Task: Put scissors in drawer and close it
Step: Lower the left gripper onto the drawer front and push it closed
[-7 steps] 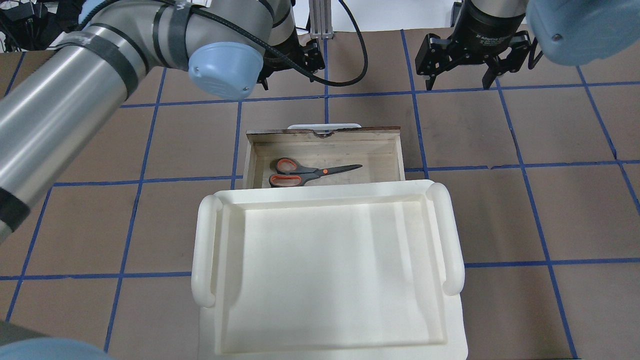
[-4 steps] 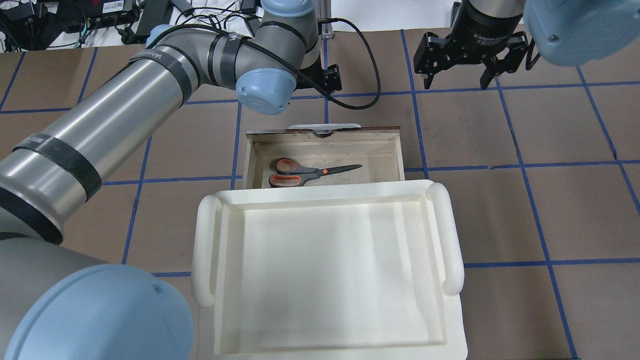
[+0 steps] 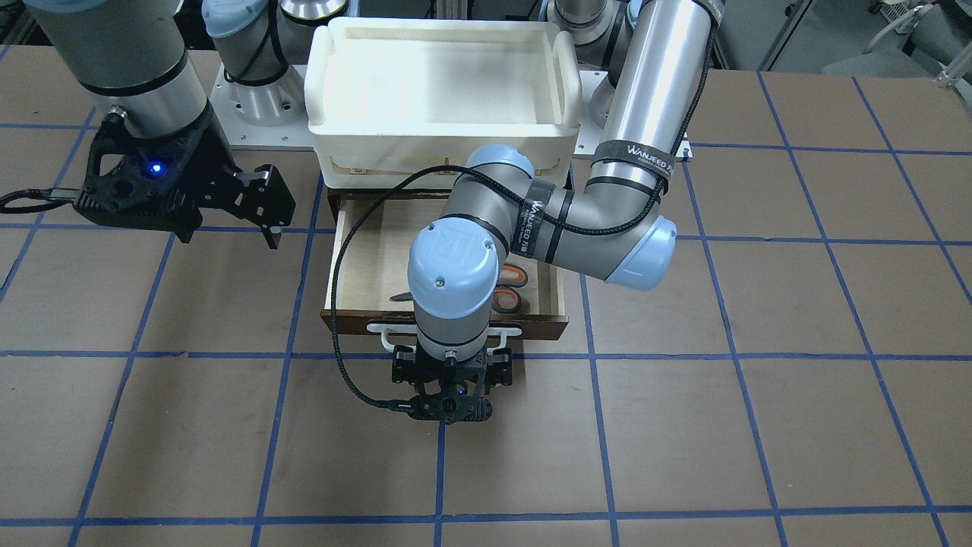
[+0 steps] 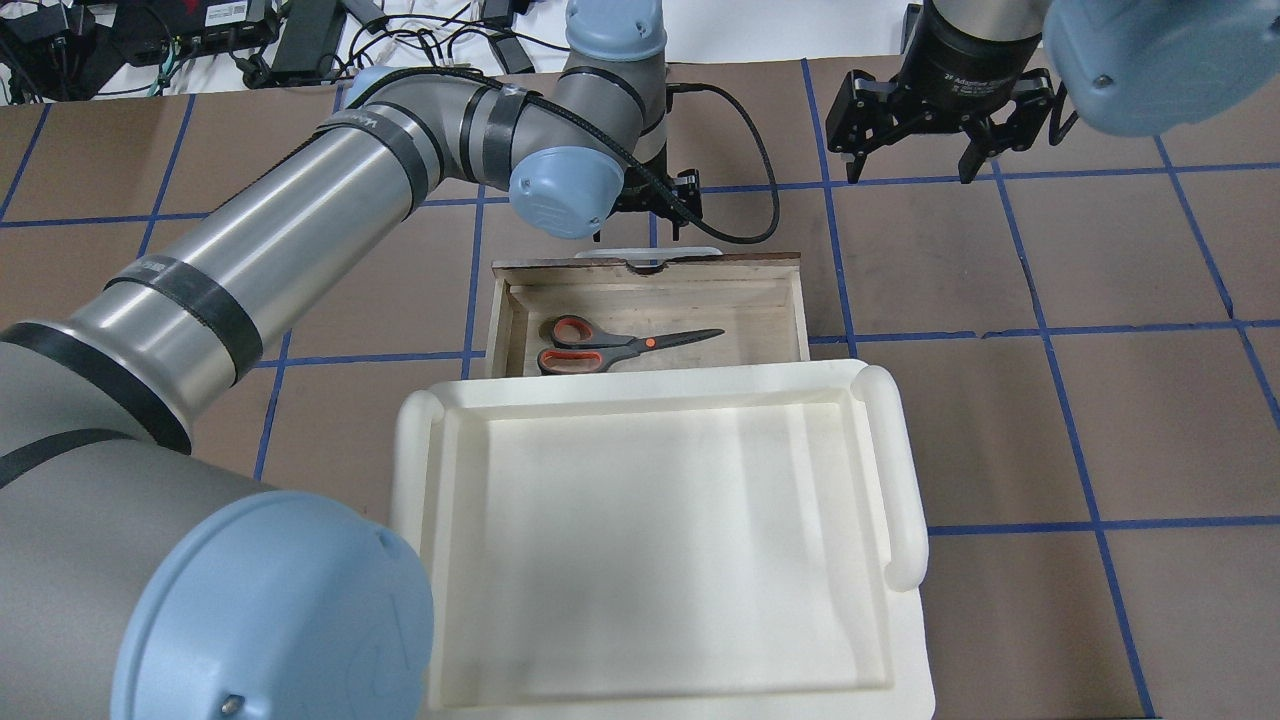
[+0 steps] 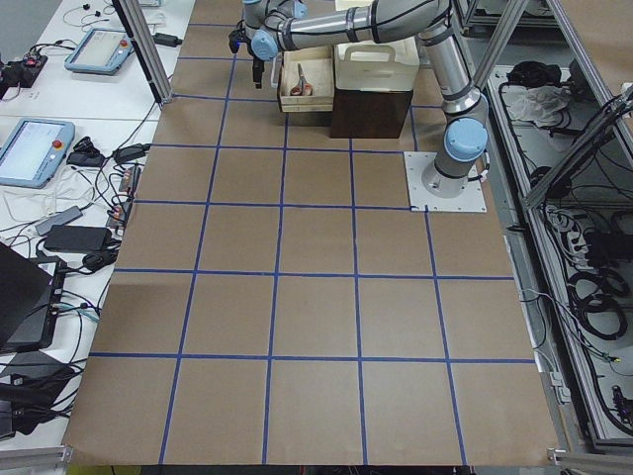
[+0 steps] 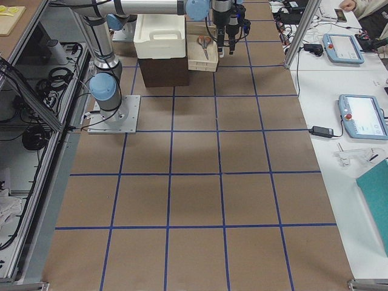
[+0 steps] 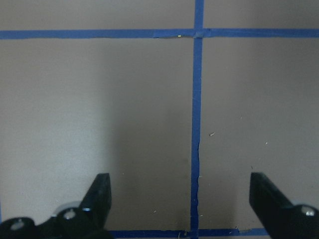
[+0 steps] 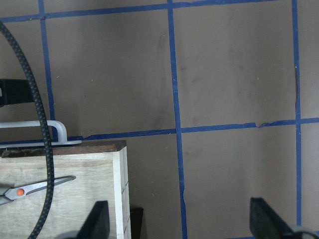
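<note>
The scissors (image 4: 620,345), grey handles lined orange, lie flat inside the open drawer (image 4: 770,315), handles to the left. In the front-facing view my left arm hides most of them; only the handles (image 3: 510,287) and the blade tip show. The drawer's dark front (image 3: 543,328) and white bar handle (image 3: 380,334) face away from me. My left gripper (image 3: 452,380) points down over the table just beyond that handle. The left wrist view shows it (image 7: 184,209) open and empty above bare table. My right gripper (image 4: 912,160) is open and empty, far right of the drawer.
A white plastic tray (image 4: 905,470) sits on top of the dark cabinet that holds the drawer. The table is brown board with blue tape lines (image 4: 1040,330). A black cable (image 4: 755,200) loops from my left wrist near the drawer front.
My left arm has come down, bringing its wrist and gripper over the table just beyond the drawer's front. Scissors, drawer and right gripper have stayed put.
</note>
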`<state>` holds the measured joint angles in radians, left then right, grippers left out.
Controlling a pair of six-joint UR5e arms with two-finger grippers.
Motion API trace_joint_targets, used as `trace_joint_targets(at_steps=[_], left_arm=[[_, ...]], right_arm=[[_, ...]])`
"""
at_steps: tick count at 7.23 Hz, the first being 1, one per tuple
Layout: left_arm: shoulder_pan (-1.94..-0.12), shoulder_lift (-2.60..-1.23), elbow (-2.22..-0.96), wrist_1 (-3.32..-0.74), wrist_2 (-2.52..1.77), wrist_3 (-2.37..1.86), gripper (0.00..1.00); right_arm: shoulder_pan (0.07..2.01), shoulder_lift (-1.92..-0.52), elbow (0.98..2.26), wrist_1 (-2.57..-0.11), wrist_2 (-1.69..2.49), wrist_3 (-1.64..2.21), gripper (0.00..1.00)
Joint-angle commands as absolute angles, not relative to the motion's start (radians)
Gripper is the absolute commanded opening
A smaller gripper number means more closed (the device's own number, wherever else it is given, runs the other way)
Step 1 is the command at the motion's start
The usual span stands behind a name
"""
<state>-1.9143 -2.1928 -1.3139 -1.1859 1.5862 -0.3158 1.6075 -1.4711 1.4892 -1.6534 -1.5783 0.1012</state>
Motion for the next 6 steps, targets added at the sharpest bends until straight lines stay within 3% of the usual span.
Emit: trace_joint_targets(at_steps=[1,6], left_arm=[[-1.922,-2.174,-1.312,-1.293,1.566,-0.316,1.00],[-1.928,-2.131,-1.324,-1.446,1.546,-0.318,1.00]], right_arm=[[1.608,-1.479,1.489,-1.651,-1.582,0.101,1.00],[1.611,-1.485,1.489,-1.654,-1.580,0.101,1.00]])
